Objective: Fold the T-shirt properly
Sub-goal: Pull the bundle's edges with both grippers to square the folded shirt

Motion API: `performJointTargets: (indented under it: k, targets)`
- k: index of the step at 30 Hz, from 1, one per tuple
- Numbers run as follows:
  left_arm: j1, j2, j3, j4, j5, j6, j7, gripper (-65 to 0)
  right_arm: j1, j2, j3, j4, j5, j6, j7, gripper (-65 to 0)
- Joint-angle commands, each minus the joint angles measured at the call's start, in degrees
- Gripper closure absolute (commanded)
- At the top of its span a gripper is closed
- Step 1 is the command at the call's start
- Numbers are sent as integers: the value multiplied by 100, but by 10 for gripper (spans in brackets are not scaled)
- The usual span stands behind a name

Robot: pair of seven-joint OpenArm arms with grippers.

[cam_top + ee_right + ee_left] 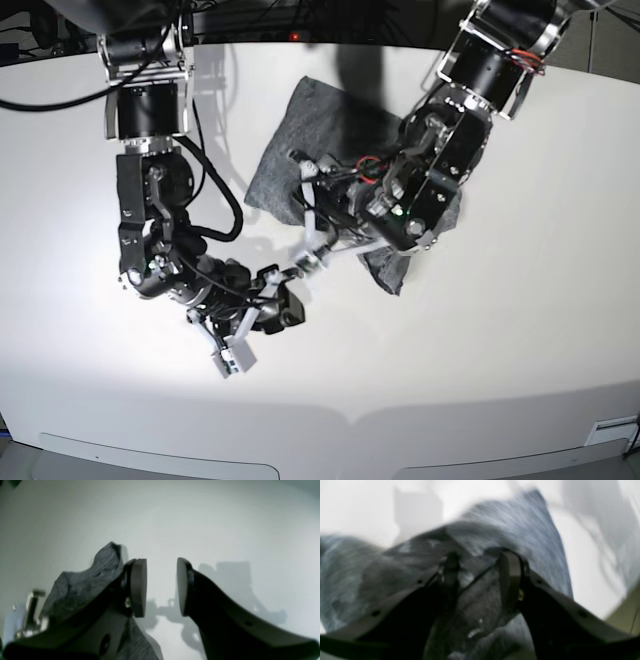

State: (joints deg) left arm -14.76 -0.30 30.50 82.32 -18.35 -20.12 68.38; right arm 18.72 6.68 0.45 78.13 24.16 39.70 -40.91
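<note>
White bench [520, 330] carries everything. Grey knit, the T-shirt [300, 130] lies bunched toward the far edge, about midway along it, one part trailing out beneath the left arm. The left gripper [480, 565] has its jaws part open over that fabric. The right gripper [162, 587] hangs nearer the front edge, jaws apart with only bare bench between them, the shirt just beside one finger.
</note>
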Motion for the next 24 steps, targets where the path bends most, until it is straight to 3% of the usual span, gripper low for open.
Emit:
performJointTargets:
  k: [1,8,16,24]
  targets:
    - [-131,44,-2,81,-149,-72,24,-260,216,57,101,116,94,30,144,-206]
    - [-155,44,-2,367,-188,-157,90,-260,444,92,678,116,192,30,98,-206]
    - [-107,39,-2,1530,-166,-11,90,-260,400,343,654,116,179,30,-192,-206]
    - [511,-57,-9,1753,197,258,601,-260,-208,907,-28,116,133,30,-278,-206]
